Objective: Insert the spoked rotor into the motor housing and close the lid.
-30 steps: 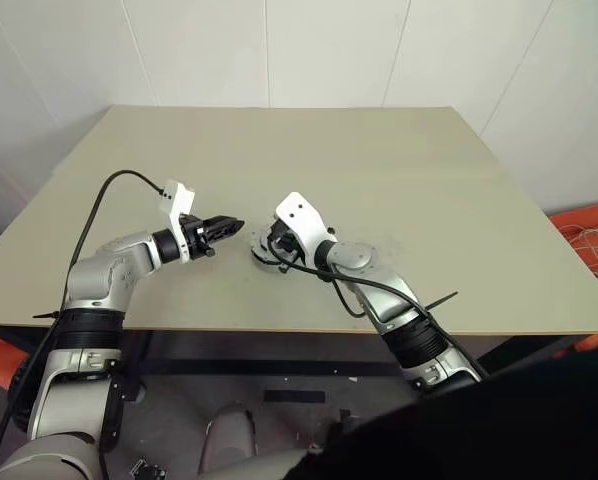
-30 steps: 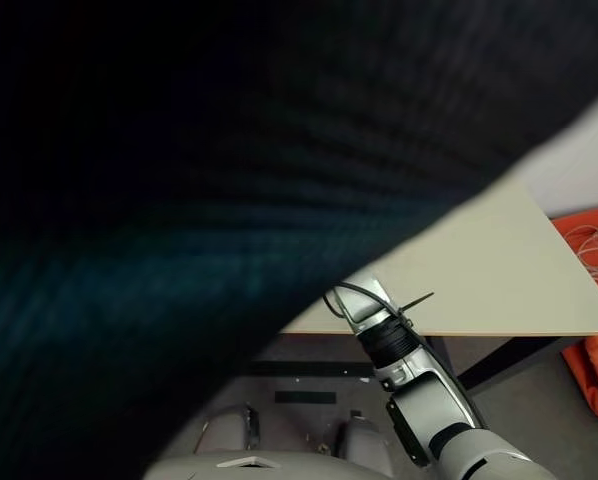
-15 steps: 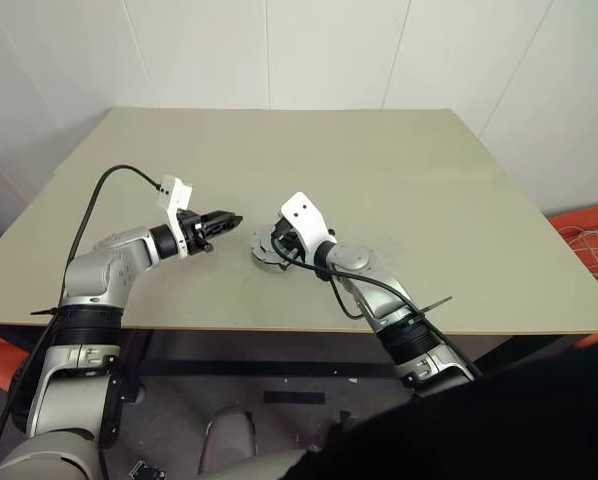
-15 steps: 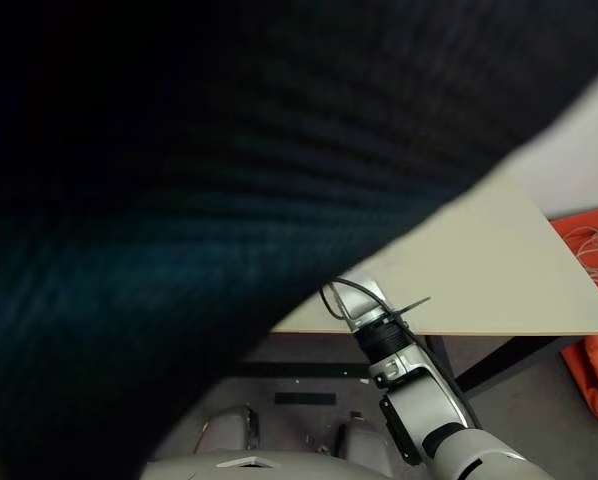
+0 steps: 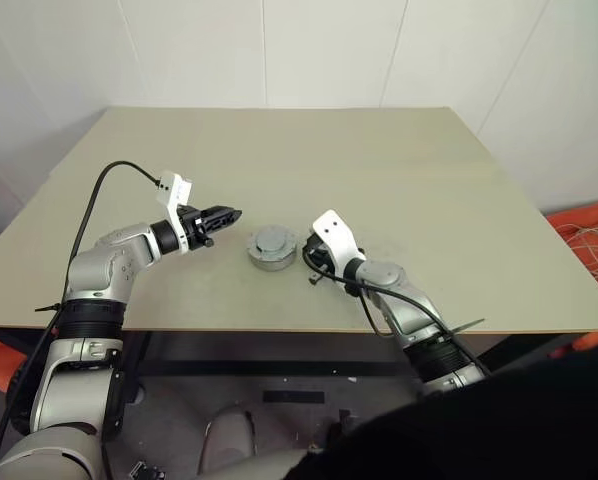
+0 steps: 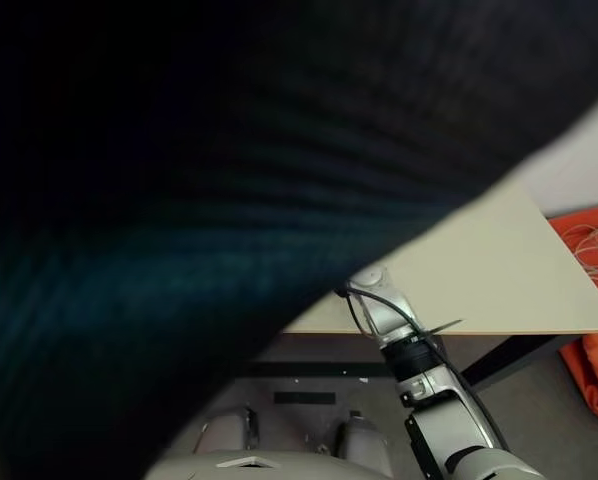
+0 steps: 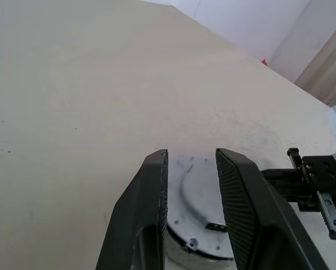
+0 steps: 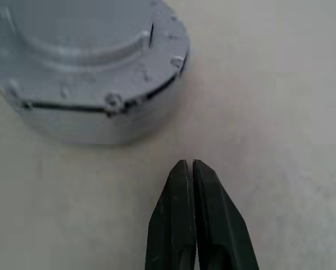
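Left eye view: the motor housing [image 5: 272, 247] sits on the bench [image 5: 399, 180], nearer the front edge than the back, about midway btwn the left & right edges. The lid [image 5: 273, 238] is on top of it, a flat grey round cap w/ a raised middle, so the housing looks shut. The spoked rotor can't be seen, so can't tell where it is. The left gripper [image 5: 227, 215] hangs above the bench just left of the housing, pointing at it, not touching. Its fingers [image 7: 151, 214] are a little way apart w/ nothing btwn them; in the left wrist view the lid [image 7: 204, 194] shows through the gap. The right gripper [image 5: 314, 277] is low by the bench just right of the housing, nearer the front edge, apart from it. Right wrist view: its fingers [image 8: 182, 219] are pressed tight together, holding nothing, tips aimed at the bench top just beside the housing's side wall [image 8: 95, 121]. A thin dark seam runs round where lid meets housing, w/ small screws at the rim. An orange thing [image 5: 589, 240] w/ pale cords lies on the floor past the bench's right edge. White wall behind the back edge.
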